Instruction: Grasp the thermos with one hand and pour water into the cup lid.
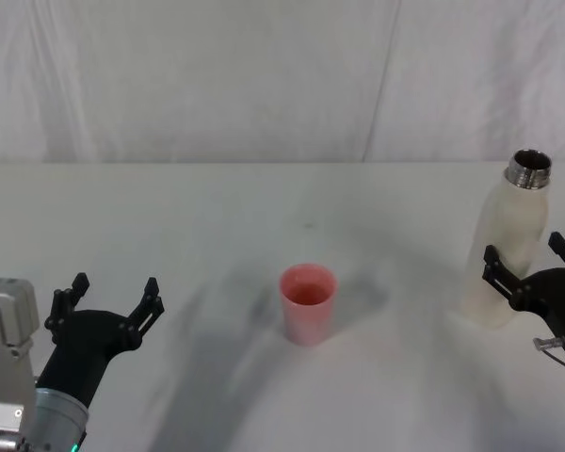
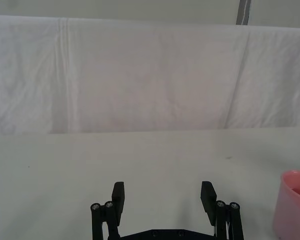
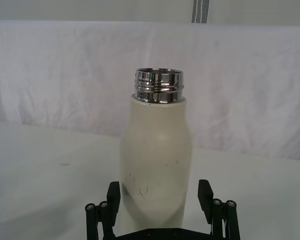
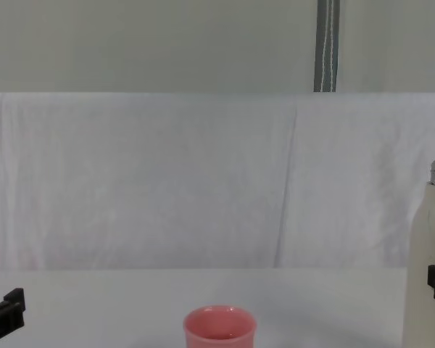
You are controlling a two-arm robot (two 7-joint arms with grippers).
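The cream-white thermos [image 1: 510,245] stands upright at the table's right side, its steel neck uncapped. My right gripper [image 1: 530,266] is open, its black fingers still short of the thermos body [image 3: 155,165]. The pink cup lid [image 1: 308,301] stands upright in the middle of the table; it also shows as the cup lid [image 4: 219,330] in the chest view and the cup lid [image 2: 293,205] in the left wrist view. My left gripper [image 1: 113,301] rests open at the left, holding nothing, well left of the cup lid.
The white table [image 1: 264,217] runs back to a white cloth backdrop [image 1: 282,75]. Bare table lies between the cup lid and the thermos, and between the cup lid and the left gripper.
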